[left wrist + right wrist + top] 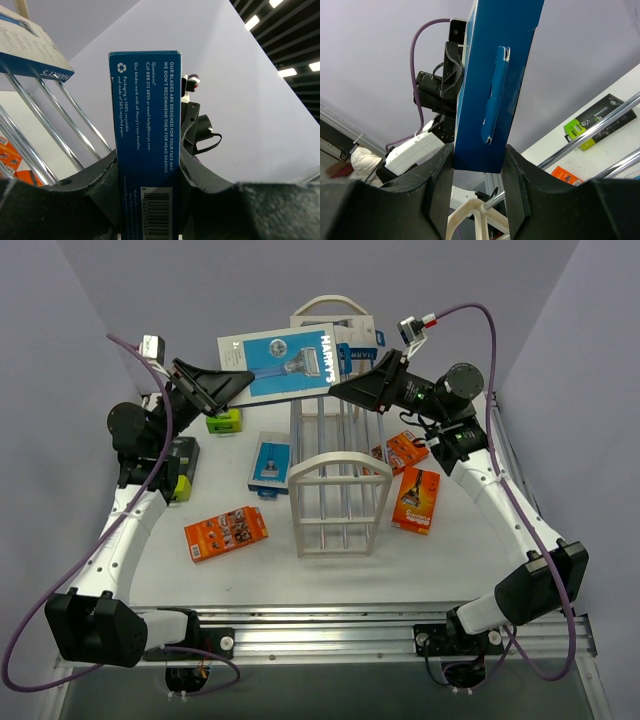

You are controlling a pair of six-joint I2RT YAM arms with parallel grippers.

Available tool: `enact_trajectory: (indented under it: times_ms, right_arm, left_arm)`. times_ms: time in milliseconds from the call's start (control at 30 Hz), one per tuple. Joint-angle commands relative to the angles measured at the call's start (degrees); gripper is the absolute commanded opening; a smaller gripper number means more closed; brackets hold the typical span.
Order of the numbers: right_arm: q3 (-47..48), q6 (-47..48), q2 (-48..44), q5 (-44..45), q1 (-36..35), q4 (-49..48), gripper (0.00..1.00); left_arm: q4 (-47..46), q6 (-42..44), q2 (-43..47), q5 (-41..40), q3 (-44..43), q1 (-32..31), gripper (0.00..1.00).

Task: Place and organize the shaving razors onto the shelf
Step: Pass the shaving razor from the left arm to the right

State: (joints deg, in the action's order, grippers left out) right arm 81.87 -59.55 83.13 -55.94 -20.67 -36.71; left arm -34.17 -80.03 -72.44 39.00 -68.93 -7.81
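A blue-and-white HARRY'S razor box hangs in the air over the far end of the cream-white shelf. My left gripper is shut on its left end and my right gripper is shut on its right end. The left wrist view shows the box's blue edge pinched between the fingers. The right wrist view shows its other end between the pads. A second HARRY'S box lies on the shelf's top tier at the back.
On the table left of the shelf lie a blue box, an orange box, a black-and-lime box and a lime box. Right of it lie two orange boxes. Grey walls close in on three sides.
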Motion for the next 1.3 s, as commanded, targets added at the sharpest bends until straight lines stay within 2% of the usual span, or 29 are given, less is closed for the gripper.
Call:
enact_trajectory:
  times_ms: [0,67,133,200,233,300,333,400,467,667,733,1000,1267]
  right_arm:
    - [0.14,0.49,-1.83,0.04,-0.6,-5.04,0.04]
    - [-0.04,0.49,-1.75,0.57,-0.6,-4.69,0.0]
    - [-0.3,0.31,-1.92,1.36,-0.52,-4.42,0.0]
    - [-0.83,0.22,-2.1,1.71,-0.6,-4.42,0.0]
    - [-1.0,0.05,-2.27,1.98,-0.52,-4.42,0.0]
    - [-1.53,-0.21,-2.62,2.5,-0.34,-4.42,0.0]
    - [-1.79,-0.39,-2.8,2.85,-0.17,-4.42,0.0]
    - [-2.49,-1.18,-3.33,3.56,0.01,-5.3,0.0]
    - [-2.76,-1.97,-3.59,4.09,0.1,-5.92,0.0]
    - [-3.03,-3.56,-3.77,5.49,0.36,-6.97,0.0]
    - [-3.29,-3.99,-4.21,6.11,0.54,-6.97,0.0]
    - [-4.52,-4.08,-5.96,8.48,1.24,-5.04,0.0]
    - [-6.19,-3.64,-8.77,13.66,2.29,0.66,0.0]
  left_arm:
    - [-1.07,2.95,-0.68,-0.51,-0.07,-0.98,0.03]
    - [-0.81,3.21,-0.77,-0.51,-0.07,-0.89,0.09]
    - [-0.72,3.48,-0.86,-0.42,0.02,-0.98,0.14]
    - [-0.46,3.48,-0.86,-0.25,0.02,-0.89,0.25]
    - [-0.11,3.39,-1.03,0.45,-0.15,-0.54,0.39]
    - [0.25,3.04,-0.86,0.81,-0.24,0.08,0.54]
    - [0.33,3.04,-0.59,0.55,-0.16,0.43,0.65]
    - [1.21,3.39,-0.51,0.46,-0.24,0.61,0.7]
    - [2.26,3.83,-0.51,0.9,-0.68,1.04,0.8]
    - [2.35,3.3,0.02,1.34,-0.07,3.59,0.99]
    - [3.32,3.65,0.28,1.78,0.02,4.64,0.94]
    - [7.37,5.5,1.43,3.8,1.6,11.15,0.94]
    - [7.28,6.29,1.34,5.73,3.71,13.0,0.94]
